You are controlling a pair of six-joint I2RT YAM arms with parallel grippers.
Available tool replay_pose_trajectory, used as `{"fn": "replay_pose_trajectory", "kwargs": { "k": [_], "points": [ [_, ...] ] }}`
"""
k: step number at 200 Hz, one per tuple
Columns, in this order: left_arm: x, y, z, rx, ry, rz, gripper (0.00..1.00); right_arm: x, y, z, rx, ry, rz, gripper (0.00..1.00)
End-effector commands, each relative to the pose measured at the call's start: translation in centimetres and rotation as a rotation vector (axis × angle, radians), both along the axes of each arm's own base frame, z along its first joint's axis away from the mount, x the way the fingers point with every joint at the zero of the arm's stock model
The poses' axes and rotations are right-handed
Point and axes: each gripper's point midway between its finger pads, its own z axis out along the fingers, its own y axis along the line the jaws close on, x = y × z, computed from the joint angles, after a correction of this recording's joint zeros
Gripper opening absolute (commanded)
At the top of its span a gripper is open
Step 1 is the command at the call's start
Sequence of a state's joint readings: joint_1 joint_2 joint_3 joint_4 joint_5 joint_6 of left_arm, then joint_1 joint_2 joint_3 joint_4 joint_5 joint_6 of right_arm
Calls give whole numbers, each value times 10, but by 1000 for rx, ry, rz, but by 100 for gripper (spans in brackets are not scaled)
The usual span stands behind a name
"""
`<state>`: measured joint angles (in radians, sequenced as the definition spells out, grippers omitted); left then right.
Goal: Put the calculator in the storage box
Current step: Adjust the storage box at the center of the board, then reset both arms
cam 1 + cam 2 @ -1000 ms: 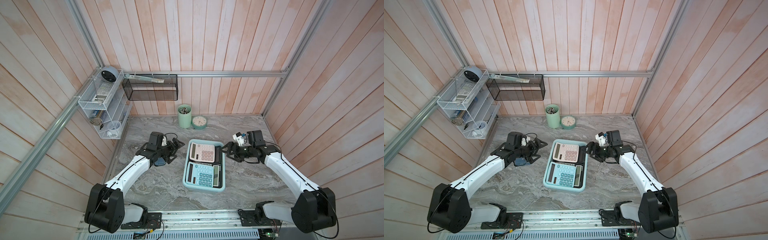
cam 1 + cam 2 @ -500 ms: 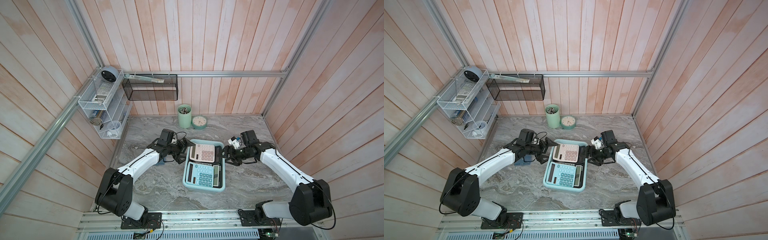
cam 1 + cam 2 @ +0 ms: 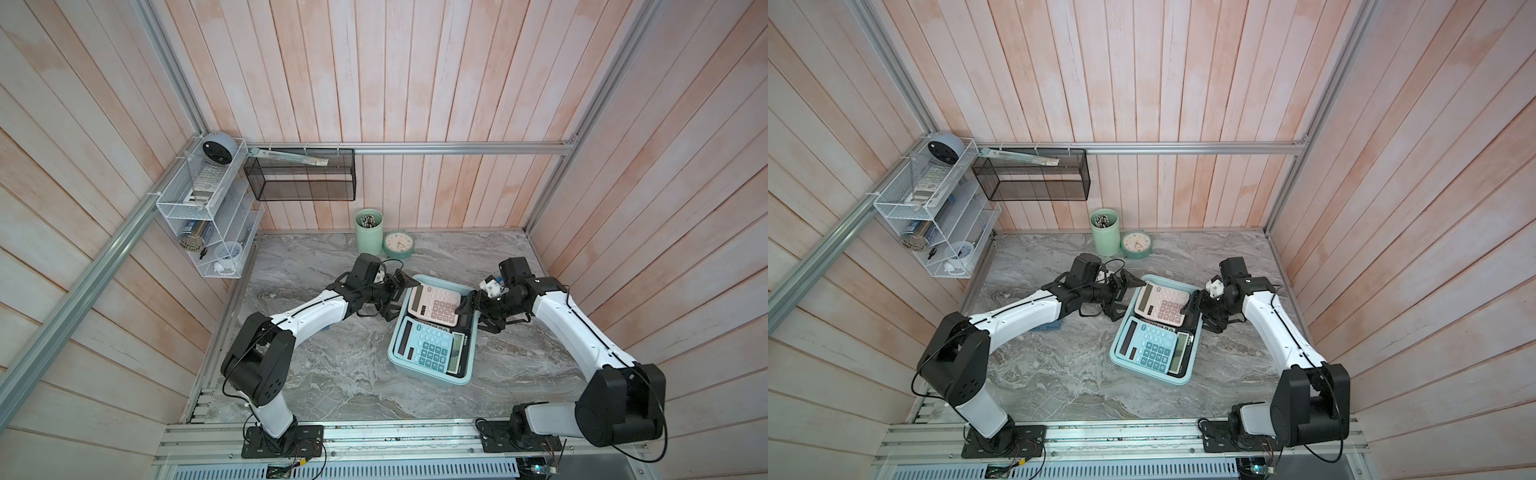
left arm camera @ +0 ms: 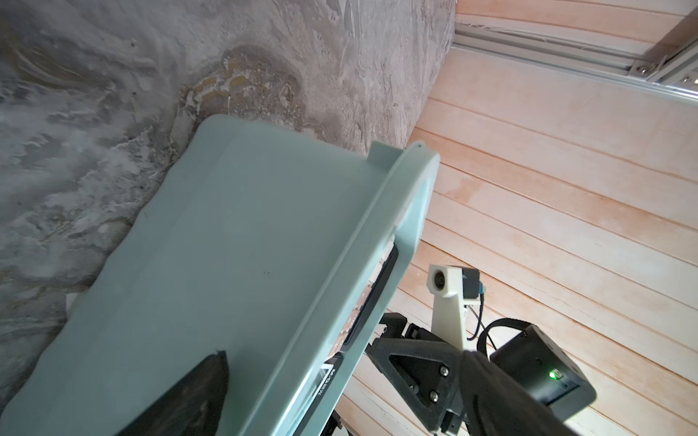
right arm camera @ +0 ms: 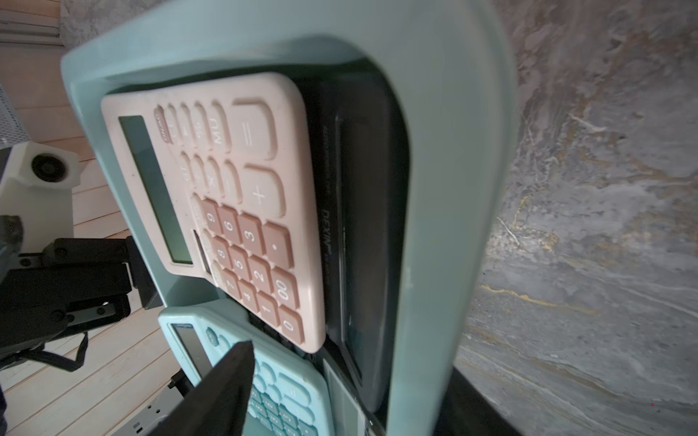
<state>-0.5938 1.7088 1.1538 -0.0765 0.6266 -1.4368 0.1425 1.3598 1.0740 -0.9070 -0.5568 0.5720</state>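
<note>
Jaws flank the storage box (image 3: 430, 377) on both sides; near tabletop (image 3: 340, 374) lies open.

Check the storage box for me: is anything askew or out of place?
Yes. The pink calculator sits askew in the storage box, lying on a black calculator with a gap between it and the blue calculator. Nothing looks spilled or damaged.
</note>
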Motion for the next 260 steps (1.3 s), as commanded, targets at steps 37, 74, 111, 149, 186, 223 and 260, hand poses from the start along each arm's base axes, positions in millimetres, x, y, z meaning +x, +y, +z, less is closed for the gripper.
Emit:
{"fn": "replay_pose_trajectory", "kwargs": {
  "k": [37,74,111,149,186,223,260],
  "points": [
    [-6,36,31,-8,-73,4,100,3,49,20,135,-58,104,72],
    [-11,66,27,30,-76,55,100,4,82,18,127,-71,160,72],
    [-11,92,27,90,-99,102,100,10,83,19,75,-91,156,72],
    [-12,153,40,317,-174,173,100,9,49,33,-129,-144,148,76],
    [-28,190,76,480,-289,201,100,7,24,66,-224,-283,95,89],
    [-48,218,109,566,-453,257,100,8,2,105,-272,-499,23,98],
    [-60,233,122,630,-687,318,100,9,-18,125,-330,-780,-14,98]
  ]
}}
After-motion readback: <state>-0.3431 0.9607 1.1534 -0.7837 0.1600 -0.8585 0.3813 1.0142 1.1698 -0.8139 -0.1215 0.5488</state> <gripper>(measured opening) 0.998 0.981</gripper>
